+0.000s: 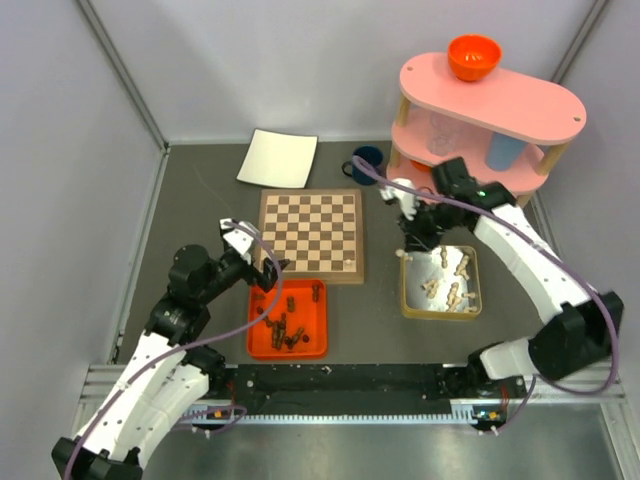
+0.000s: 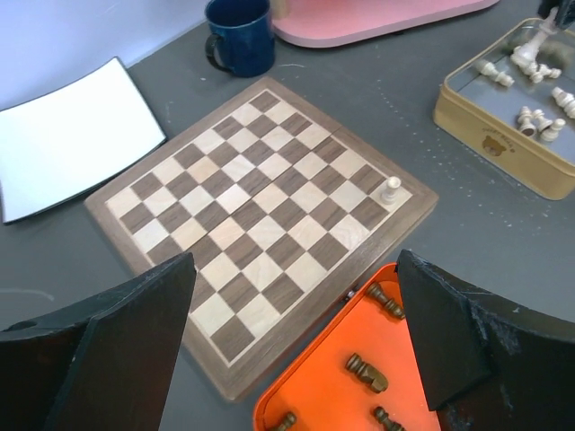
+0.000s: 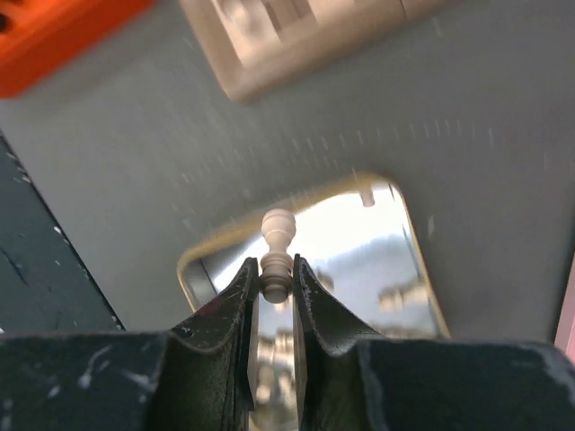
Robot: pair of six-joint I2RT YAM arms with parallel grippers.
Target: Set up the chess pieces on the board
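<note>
Since the right gripper (image 3: 274, 266) is pinched narrow around the waist of a pale piece (image 3: 277, 224), with the piece's long axis sticking straight out past the fingertips, the next move comes down to one thing imo: the board (image 1: 310, 235) sits off to that arm's left, across a strip of bare table. That piece hangs over the far left corner of the tin (image 1: 440, 315), clear of the other pale pieces (image 1: 450, 292) lying in it, so it looks high enough to go sideways.

The nearest landing spot is the board's right edge. One pale pawn-ish piece (image 2: 392, 190) stands upright at the board's near right corner, so I'd come in beside it, not over it.

Meanwhile the left gripper (image 2: 296, 260) is spread wide, holding nothing, hovering by the board's near edge above the orange tray (image 2: 314, 395) of dark pieces (image 2: 367, 373). It's nearer the board but empty-handed, and it could crowd that near edge. Every other square is open, so loads of room. The blue mug (image 2: 241, 36) past the far right corner is well out of the way.
</note>
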